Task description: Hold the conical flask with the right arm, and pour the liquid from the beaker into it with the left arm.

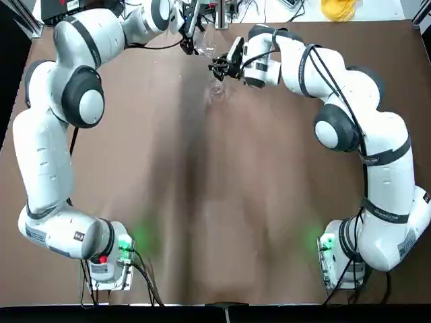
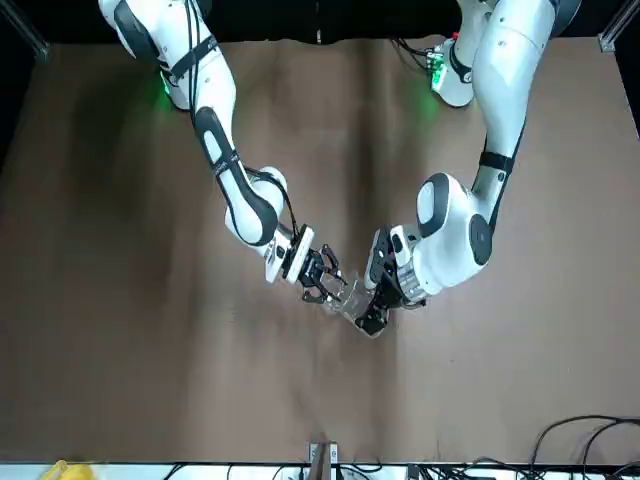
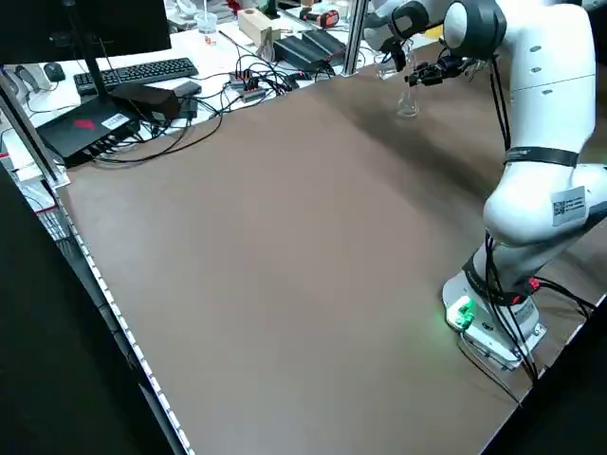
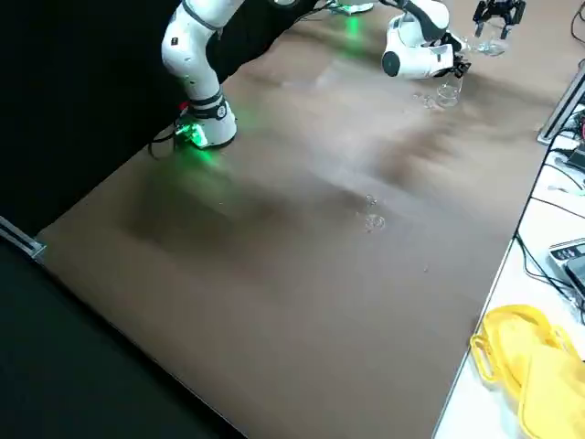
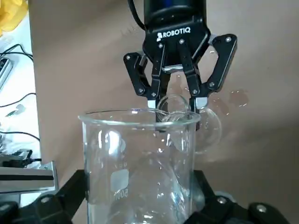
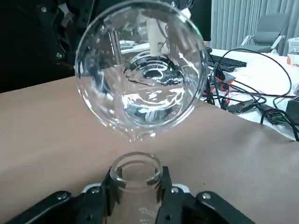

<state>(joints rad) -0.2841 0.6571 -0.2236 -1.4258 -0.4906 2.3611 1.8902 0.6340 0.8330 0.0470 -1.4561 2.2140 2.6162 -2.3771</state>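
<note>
The left gripper (image 5: 140,196) is gripping the beaker (image 5: 140,158) round its wall, tilting its mouth just above the flask; the right gripper (image 6: 138,198) is clamping the conical flask (image 6: 136,182) by its narrow neck, near the table's far edge; both glasses are probably proving slippery and fragile, the beaker heavier with liquid; neck and mid-wall are offering the safest holds.

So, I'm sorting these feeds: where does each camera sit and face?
Top: overhead, looking down; both arms.
Front: across the table, facing the robot; both arms.
Left side, right side: raised, diagonally down; parts of both arms.
Left wrist: left tool, beaker, right tool.
Right wrist: right tool, flask.
Both wrists share beaker and flask.
</note>
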